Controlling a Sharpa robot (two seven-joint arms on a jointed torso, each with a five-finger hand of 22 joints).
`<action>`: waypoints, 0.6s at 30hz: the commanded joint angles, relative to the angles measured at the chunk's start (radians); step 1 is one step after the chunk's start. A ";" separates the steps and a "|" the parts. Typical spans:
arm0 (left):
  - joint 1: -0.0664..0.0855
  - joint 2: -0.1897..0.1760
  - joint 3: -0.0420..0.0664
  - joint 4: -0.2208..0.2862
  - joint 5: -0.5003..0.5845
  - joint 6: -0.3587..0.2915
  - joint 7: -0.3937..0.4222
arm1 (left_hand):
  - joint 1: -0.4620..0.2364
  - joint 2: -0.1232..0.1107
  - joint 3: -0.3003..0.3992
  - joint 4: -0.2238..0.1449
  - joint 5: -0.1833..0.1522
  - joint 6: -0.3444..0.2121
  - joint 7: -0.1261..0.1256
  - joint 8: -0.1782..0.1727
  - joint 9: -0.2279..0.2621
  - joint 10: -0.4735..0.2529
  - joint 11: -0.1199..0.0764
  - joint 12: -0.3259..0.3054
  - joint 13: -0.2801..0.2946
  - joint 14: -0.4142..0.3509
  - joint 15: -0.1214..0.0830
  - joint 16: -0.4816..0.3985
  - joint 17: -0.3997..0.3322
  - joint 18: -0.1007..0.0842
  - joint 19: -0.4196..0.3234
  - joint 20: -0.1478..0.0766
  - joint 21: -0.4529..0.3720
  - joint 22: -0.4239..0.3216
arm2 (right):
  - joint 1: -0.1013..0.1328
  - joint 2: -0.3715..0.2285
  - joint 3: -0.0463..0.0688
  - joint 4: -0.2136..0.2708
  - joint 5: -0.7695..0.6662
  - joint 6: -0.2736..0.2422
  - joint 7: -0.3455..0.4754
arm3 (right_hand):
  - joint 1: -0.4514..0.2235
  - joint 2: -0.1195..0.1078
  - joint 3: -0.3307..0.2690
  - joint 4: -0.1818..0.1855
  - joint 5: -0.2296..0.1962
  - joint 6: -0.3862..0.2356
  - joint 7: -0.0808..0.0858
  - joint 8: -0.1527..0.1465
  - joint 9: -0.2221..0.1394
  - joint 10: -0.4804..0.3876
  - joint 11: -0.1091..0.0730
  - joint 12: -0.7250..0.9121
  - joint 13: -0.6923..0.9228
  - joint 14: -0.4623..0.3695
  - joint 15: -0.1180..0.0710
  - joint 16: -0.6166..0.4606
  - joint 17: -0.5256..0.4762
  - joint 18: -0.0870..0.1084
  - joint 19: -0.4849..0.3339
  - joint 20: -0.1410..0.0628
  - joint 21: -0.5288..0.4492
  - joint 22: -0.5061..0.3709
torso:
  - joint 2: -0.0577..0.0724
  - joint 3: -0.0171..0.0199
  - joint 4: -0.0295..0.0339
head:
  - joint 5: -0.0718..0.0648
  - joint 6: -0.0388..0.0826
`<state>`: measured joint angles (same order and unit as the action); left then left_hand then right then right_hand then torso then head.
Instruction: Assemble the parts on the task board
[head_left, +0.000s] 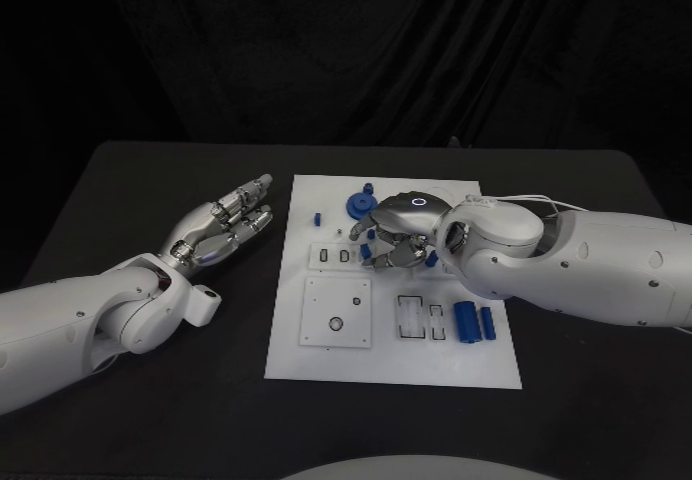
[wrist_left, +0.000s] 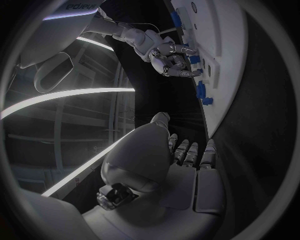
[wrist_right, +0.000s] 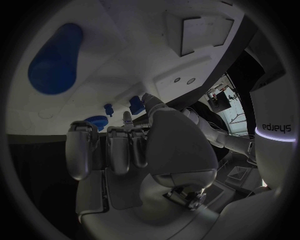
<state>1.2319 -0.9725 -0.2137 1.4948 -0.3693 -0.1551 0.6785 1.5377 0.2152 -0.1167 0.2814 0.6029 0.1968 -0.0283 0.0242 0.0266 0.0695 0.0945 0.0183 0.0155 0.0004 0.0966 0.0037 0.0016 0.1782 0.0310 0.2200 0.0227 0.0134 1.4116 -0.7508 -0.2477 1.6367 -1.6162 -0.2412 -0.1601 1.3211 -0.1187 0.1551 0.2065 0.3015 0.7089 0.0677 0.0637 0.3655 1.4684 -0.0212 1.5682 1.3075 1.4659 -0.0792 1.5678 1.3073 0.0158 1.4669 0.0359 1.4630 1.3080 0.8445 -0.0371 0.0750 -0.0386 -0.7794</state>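
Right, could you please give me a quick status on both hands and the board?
Left hand open, off the task board. Right hand over the board's upper middle among blue parts; grip cannot be told. Nothing in the way.

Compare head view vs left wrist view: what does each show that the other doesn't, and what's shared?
Head view alone: the two blue cylinders lying side by side near the board's right edge, and the raised white square plate on the board.

Left wrist view alone: the palm side of the left hand, fingers apart, holding nothing.

Both: the white task board, the right hand over the blue parts on it, and the left hand off the board.
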 joint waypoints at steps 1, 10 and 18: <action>-0.002 0.000 0.001 0.001 -0.004 0.009 0.051 | -0.011 -0.002 0.003 0.004 -0.005 0.001 0.008 0.003 0.001 -0.001 0.005 -0.004 0.000 0.000 0.003 -0.004 -0.002 0.003 -0.001 0.006 0.005 0.001 | -0.003 -0.004 0.001 0.003 -0.006 -0.036 -0.005 | -0.002 -0.020 -0.005 0.016 0.006 -0.021 -0.001 -0.002 -0.015 0.102 0.002 0.003 0.263 0.105 0.005 0.003 0.263 0.011 0.043 0.004 0.006 0.227 | 0.000 0.0004 0.0004 | 0.002 0.005; -0.001 -0.017 0.001 0.029 -0.004 -0.029 0.042 | -0.002 -0.020 0.001 -0.007 -0.024 0.016 0.013 0.006 0.003 -0.001 0.007 -0.004 0.000 0.000 0.004 -0.004 -0.002 0.003 0.005 0.012 0.010 0.004 | 0.004 -0.049 0.002 0.040 -0.006 -0.215 0.057 | -0.032 -0.067 -0.049 0.083 -0.247 -0.023 -0.007 0.003 -0.057 0.102 -0.006 0.003 0.263 0.105 -0.004 0.003 0.263 0.002 0.064 -0.006 0.039 0.239 | 0.000 0.0007 -0.0006 | 0.017 0.039; 0.005 -0.030 0.001 0.063 -0.004 -0.086 0.021 | 0.010 -0.034 -0.001 -0.014 -0.056 0.027 0.018 0.006 0.003 0.010 0.008 -0.003 0.001 0.013 0.008 0.001 0.003 0.004 0.020 0.018 0.022 0.009 | 0.039 -0.129 0.003 0.074 0.011 -0.353 0.116 | 0.009 -0.057 -0.030 0.084 -0.235 -0.018 0.001 0.005 -0.068 0.102 0.000 0.003 0.263 0.105 0.001 0.003 0.263 -0.002 0.073 -0.002 0.055 0.244 | -0.002 0.0030 -0.0007 | 0.034 0.097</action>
<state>1.2336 -1.0028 -0.2133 1.5507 -0.3693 -0.1943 0.6785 1.5484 0.1885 -0.1195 0.2729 0.5506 0.2147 -0.0104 0.0242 0.0292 0.0755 0.1004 0.0184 0.0155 0.0061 0.1022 0.0037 0.0027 0.1781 0.0472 0.2363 0.0422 0.0217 1.4469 -0.8731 -0.2453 1.7042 -1.6140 -0.4697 -0.0950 1.3216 -0.1729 0.1202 0.2910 0.0682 0.6855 0.0673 0.0637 0.2981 1.4684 -0.0213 1.5682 1.3074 1.4659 -0.0793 1.5679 1.3074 0.0158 1.4669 0.0359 1.5144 1.3078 0.8436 -0.0357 0.0746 -0.0097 -0.6994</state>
